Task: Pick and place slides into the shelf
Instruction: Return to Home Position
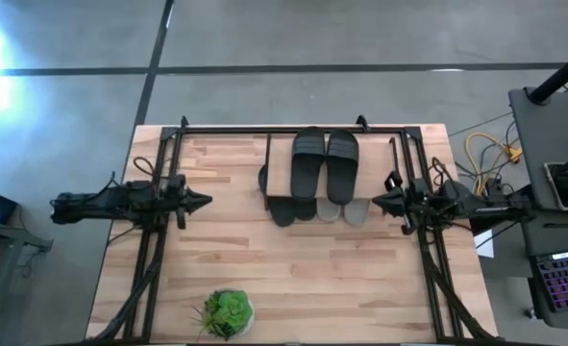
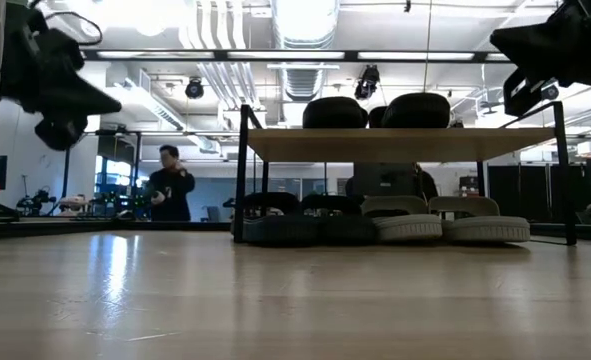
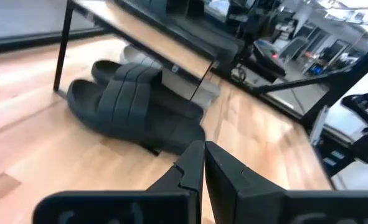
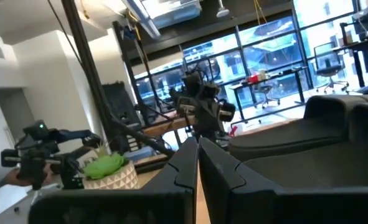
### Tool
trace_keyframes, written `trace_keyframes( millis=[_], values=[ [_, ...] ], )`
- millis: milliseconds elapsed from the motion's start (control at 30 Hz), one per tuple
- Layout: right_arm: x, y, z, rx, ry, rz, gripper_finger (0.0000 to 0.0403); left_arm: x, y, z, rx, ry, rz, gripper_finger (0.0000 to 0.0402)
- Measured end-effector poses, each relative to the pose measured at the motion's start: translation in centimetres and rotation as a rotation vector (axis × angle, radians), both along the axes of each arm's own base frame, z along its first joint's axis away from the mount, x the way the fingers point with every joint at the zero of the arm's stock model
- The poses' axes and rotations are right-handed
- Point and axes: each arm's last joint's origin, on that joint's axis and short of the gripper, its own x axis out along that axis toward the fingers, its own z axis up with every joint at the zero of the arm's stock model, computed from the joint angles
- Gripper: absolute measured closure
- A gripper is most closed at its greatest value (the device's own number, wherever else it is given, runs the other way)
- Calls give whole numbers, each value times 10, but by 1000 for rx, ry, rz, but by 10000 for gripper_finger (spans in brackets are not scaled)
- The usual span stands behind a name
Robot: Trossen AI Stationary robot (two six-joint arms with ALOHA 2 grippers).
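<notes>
Resting side by side on the top board of the shelf (image 2: 395,143), the black slides (image 1: 326,163) are found at the far middle of the table (image 1: 226,250). Beneath the board, the charcoal slides (image 2: 300,226) are lined up on the left and the light grey slides (image 2: 445,225) on the right, set close together in one row on the table. From above, their near ends are seen past the board's near edge.

The left end effector (image 1: 207,202) is held off the table to the left of the shelf, about level with its near edge and apart from it. Its tip is pointed right, toward the charcoal pair. Its fingers (image 3: 187,171) are clenched together with nothing between them, and in the left wrist view a charcoal slide is seen lying a little beyond the tips, untouched.

The right end effector (image 1: 376,202) is held off the table to the right of the shelf, near the light grey pair but not touching it, with its tip pointed left. Its fingers (image 4: 184,165) are likewise pressed together and empty.

A small green plant (image 1: 228,312) is set at the near edge of the table, left of centre and well apart from the shelf. A person (image 2: 170,185) is seen standing in the room behind the table.
</notes>
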Motion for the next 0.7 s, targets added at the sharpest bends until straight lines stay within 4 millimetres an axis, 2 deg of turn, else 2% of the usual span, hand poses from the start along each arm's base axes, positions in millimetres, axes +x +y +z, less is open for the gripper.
trace_keyframes(
  millis=[200,367,700],
  values=[
    [1,0,-4,15,43,-5,394,4,0,-20,-23,63,6,402],
    [2,0,-7,109,79,15,394,6,-1,-22,-34,81,-31,402],
    [3,0,-8,106,96,14,394,7,-2,-25,-35,94,-37,402]
  ],
)
